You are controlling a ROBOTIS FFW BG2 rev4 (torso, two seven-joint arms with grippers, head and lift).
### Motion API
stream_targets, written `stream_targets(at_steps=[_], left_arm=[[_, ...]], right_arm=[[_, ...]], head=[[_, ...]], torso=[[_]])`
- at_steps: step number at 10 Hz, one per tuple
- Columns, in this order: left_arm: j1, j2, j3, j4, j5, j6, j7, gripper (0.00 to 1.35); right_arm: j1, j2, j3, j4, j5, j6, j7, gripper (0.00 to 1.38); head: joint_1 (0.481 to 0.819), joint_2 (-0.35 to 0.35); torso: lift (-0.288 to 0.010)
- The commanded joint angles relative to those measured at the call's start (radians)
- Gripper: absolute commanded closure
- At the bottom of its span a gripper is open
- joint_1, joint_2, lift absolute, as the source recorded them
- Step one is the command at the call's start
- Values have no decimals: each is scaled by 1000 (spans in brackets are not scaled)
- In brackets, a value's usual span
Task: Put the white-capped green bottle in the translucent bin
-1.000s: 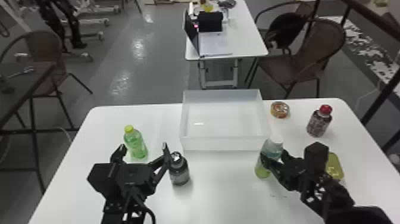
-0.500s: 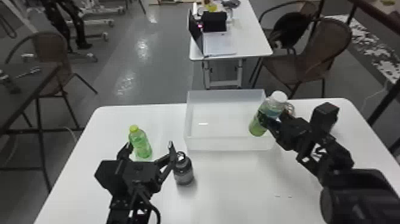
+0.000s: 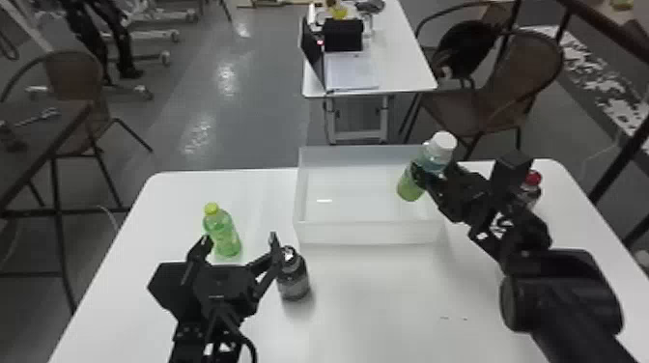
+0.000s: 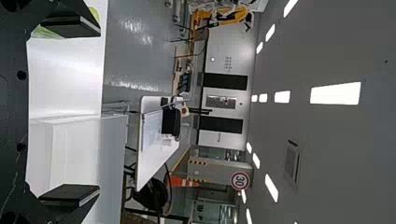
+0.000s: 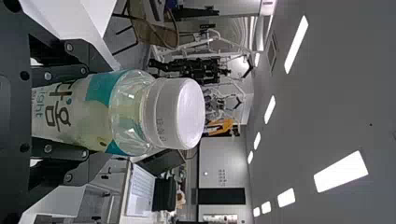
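Plainly tilted: white-capped green bottle (image 3: pixel 411 187), teal-and-white label (image 5: pixel 98 89).

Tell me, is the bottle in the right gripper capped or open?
Capped: the white cap sits over the neck of the bottle, held in the right gripper. How tight it is, I cannot tell.

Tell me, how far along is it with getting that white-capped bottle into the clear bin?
Picking up looks done: the right gripper is shut around the green bottle. In hand now is the carrying: the bottle is tilted and appears to be over the right part of the translucent bin. What seems left is lowering it, letting go and moving the gripper clear.
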State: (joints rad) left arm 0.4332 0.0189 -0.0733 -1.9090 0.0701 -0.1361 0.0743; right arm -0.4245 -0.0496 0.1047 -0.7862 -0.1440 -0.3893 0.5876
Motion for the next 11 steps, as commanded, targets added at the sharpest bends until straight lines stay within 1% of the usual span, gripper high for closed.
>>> stream_targets(at_steps=[1,2,3,5,7,8,9,10,11], left_arm=[[-8,-4,3,7,7,-4,-8,121],[-5,-16,12,8,7,-5,-16,121],[-5,-22,23,15,4,-8,-38,121],[-7,-22,44,19,-6,-11,-73,121],[-4,-22,50,22,-4,-17,-79,121],[-4,-22,53,22,-3,-17,-82,121],[-4,-22,53,22,-3,-17,-82,121],[-5,-22,53,22,-3,-17,-85,121],[-7,-22,53,24,-4,-17,-85,121]], right_arm=[[-54,1,4,125,0,-46,9,1059],[-63,1,4,160,1,-48,-2,1059],[-74,1,4,202,6,-49,-8,1059],[-94,-10,3,248,20,-59,-8,1059],[-109,-24,3,271,34,-74,-17,1058],[-117,-27,3,280,38,-74,-26,826],[-125,-27,3,292,47,-72,-29,427],[-128,-27,3,297,57,-71,-37,136],[-125,-26,3,298,55,-72,-49,68]], head=[[695,98],[695,97],[695,93],[695,87],[695,84],[695,82],[695,76],[695,74],[695,73]], torso=[[-18],[-18],[-18],[-18],[-18],[-18],[-18],[-18],[-18]])
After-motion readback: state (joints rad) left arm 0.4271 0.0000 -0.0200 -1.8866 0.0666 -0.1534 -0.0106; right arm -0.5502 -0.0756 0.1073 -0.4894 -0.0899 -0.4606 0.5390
